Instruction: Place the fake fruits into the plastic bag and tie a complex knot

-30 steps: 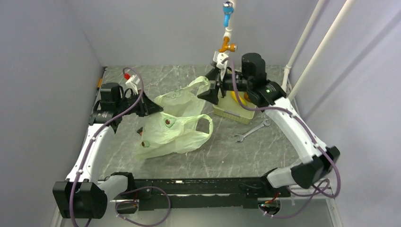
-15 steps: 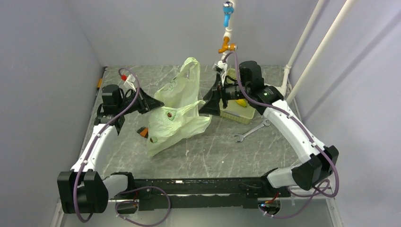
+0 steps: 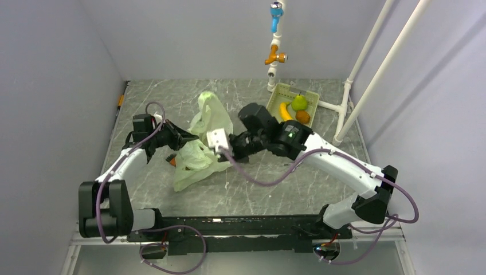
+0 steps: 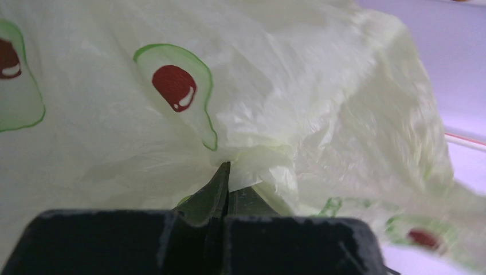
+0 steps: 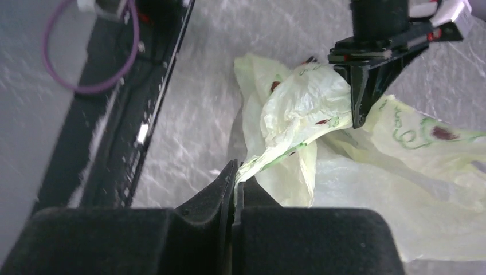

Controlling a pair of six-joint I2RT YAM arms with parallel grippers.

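The plastic bag (image 3: 202, 134), pale green with avocado prints, is bunched up between both grippers at the table's left middle. My left gripper (image 3: 183, 139) is shut on a gathered fold of the bag (image 4: 252, 163), its jaws (image 4: 226, 175) pressed together. My right gripper (image 3: 222, 154) is shut on a twisted strand of the bag (image 5: 286, 150) right at its tips (image 5: 236, 172). The left gripper (image 5: 360, 114) shows across from it, pinching the same film. The fake fruits, a yellow banana (image 3: 284, 111), a green round one (image 3: 299, 102) and an orange one (image 3: 302, 117), lie in the tray.
The pale green tray (image 3: 277, 93) sits at the back right by the white pipes (image 3: 344, 109). A small orange-and-black block (image 3: 171, 162) lies just left of the bag. The black base rail (image 5: 143, 114) runs along the near edge.
The right arm swung from the tray down and left to the bag and shut on a strand of it. The bag was lowered and bunched. The left gripper stayed shut on it.
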